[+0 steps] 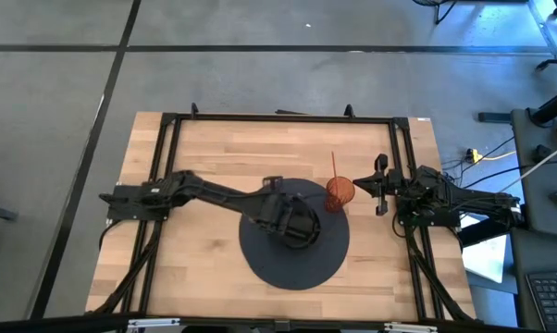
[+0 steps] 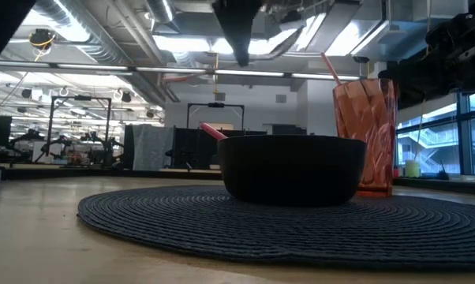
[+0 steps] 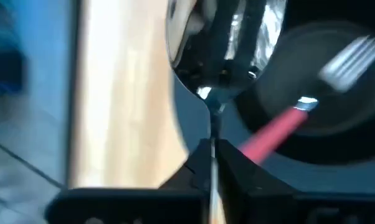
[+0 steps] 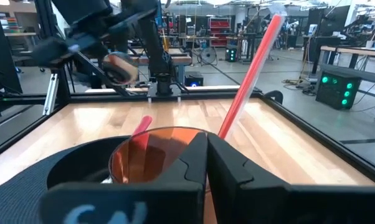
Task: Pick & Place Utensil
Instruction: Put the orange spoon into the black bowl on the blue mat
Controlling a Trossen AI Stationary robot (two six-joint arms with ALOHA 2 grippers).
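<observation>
Left wrist view: spoon (image 3: 222, 56) in left gripper (image 3: 211, 163).

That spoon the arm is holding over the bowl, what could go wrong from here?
The left gripper pinches the spoon only by its thin handle, so it might twist or slip. A red-handled fork already lies in the black bowl; a dropped spoon could land on it and bounce out. The orange cup with its straw stands beside the bowl, so a wide swing might tip it.
</observation>
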